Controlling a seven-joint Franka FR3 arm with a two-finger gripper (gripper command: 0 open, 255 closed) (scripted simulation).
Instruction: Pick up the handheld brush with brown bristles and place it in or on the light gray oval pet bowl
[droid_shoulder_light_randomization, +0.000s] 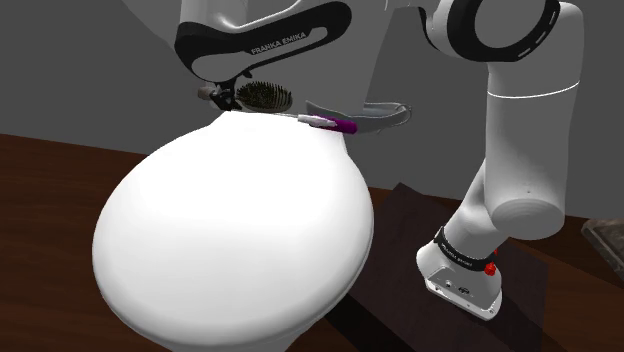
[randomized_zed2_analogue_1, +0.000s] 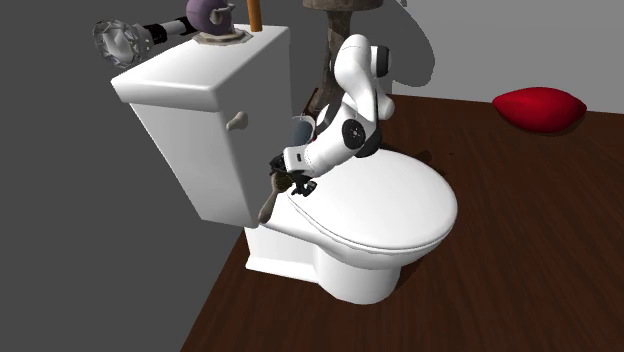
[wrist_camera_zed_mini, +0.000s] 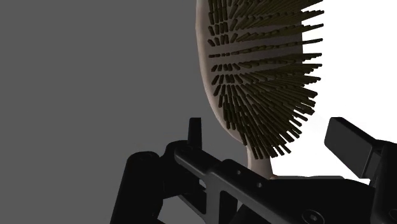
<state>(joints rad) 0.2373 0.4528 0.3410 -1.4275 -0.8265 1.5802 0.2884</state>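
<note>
The brush has dark brown bristles and a pale handle. It hangs just past the far edge of the white toilet lid, bristles upward in the shoulder view. My gripper is open at its handle, and the brush lies roughly crosswise to the gripper's axis. In the wrist view the brush head stands beyond the gripper, the handle passing down between the black fingers. The light gray oval bowl sits to the brush's right in the shoulder view, partly hidden behind the lid. In the second exterior view the open gripper is at the brush between tank and seat.
A purple-handled item lies between brush and bowl. The toilet tank stands close beside the gripper, with a glass object and other items on top. A red cushion lies on the dark wood floor. The stand is at lower right.
</note>
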